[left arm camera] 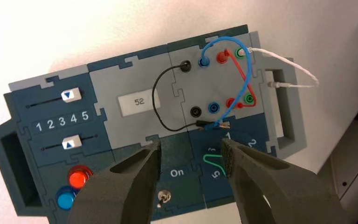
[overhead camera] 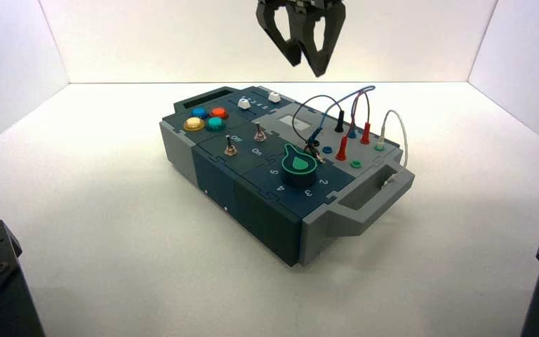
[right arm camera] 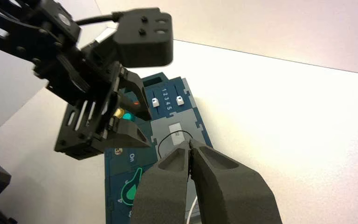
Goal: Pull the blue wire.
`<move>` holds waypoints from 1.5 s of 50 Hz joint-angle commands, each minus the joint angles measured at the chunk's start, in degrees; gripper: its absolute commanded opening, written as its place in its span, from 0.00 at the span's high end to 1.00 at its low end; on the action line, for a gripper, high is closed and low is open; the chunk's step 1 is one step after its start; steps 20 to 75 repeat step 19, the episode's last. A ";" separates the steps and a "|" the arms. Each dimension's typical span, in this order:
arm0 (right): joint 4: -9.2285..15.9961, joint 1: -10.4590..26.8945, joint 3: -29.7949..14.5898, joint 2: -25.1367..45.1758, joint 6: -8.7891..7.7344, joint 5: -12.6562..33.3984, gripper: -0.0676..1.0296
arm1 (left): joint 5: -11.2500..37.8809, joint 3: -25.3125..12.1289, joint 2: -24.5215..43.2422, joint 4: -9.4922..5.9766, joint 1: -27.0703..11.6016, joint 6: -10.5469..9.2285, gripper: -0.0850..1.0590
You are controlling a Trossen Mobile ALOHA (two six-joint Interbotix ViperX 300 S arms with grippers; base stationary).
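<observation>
1. Dark grey fingers of the left gripper (left arm camera: 191, 147) frame the near edge of the left wrist view. They are spread wide with nothing between them, and the gripper hangs well above the box (left arm camera: 121, 77).
2. Just beyond the fingertips sits the green-marked knob (left arm camera: 209, 161). Past it, two loose wire ends lie on the panel, touching or almost touching. One belongs to the blue wire (left arm camera: 249, 70), the other to the black wire (left arm camera: 154, 98).
3. From that loose end the blue wire rises in an arch and comes down into a blue socket in the far row. That plug looks seated, so my guess is that it is the end left to pull.
4. Risk: the red wire (left arm camera: 222, 57) crosses close under the blue arch, with its plugs in neighbouring sockets. A wide-open descent onto the arch could take in both and drag the red plug out too.
5. Risk: gripping the loose blue end could also catch the black tip lying against it.
6. Risk: a sideways pull on the thin cable could tip or shift the box rather than free the plug. A straight lift looks safer.
7. Farther off, the white wire (left arm camera: 298, 70) loops over the handle, clear of the work.
8. The right gripper (right arm camera: 189, 145) waits with its fingers pressed together, empty, back from the knob end of the box.
</observation>
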 commanded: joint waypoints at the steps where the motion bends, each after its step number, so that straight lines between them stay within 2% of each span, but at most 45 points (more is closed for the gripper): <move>1: 0.26 -0.18 -0.79 0.53 0.09 -0.26 0.95 | -0.26 0.18 -3.69 0.18 0.18 -0.44 0.33; 18: 0.26 -0.09 -0.79 0.53 0.09 -0.18 0.95 | -0.35 1.85 -7.03 0.18 0.18 -0.53 0.34; 75: 0.35 -0.09 -0.79 0.53 0.09 -0.18 0.95 | -0.35 1.85 -7.03 0.18 0.18 -0.44 0.34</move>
